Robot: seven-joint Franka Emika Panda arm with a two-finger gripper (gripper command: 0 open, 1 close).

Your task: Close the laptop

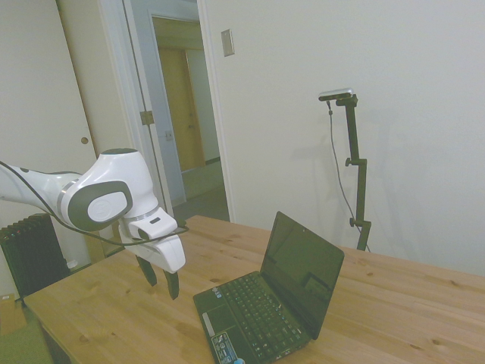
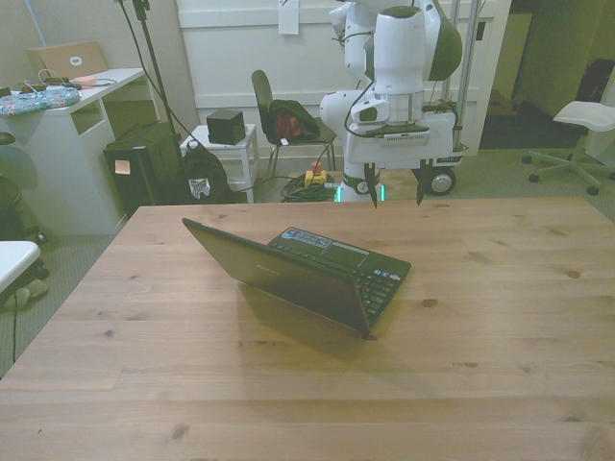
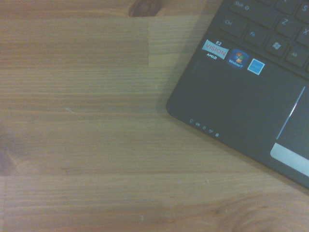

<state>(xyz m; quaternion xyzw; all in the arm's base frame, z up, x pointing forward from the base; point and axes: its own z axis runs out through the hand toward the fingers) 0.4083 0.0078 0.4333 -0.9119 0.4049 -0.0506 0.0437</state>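
Item 1: one small black netbook laptop (image 1: 269, 307) with dark glossy screen and black keyboard, standing open on the light wooden plank table (image 1: 98, 311). In the side view it occupies the lower centre of the frame, lid raised and leaning slightly back, screen dark. In the front view it sits at mid-frame, slightly left of centre, the lid's plain back (image 2: 279, 274) turned to the camera and the keyboard deck (image 2: 346, 264) showing beyond it.

Item 2: three small coloured stickers (image 3: 235, 57) in a row at the palm rest corner, seen close in the wrist view; one white and red, one dark with a multicoloured emblem, one plain blue. A row of tiny indicator icons (image 3: 203, 124) lies along the front edge, five as far as the soft focus allows. One touchpad (image 3: 295, 126) with a silver button bar lies at the frame's right edge.

Item 3: one white robot arm (image 1: 91, 197) ending in one two-finger pincer (image 1: 161, 280), entering from the left of the side view. The pincer hangs above the table, pointing down, just beside the laptop's front corner and touching nothing. In the front view its two dark fingers (image 2: 374, 187) stand spread well apart with nothing between them.
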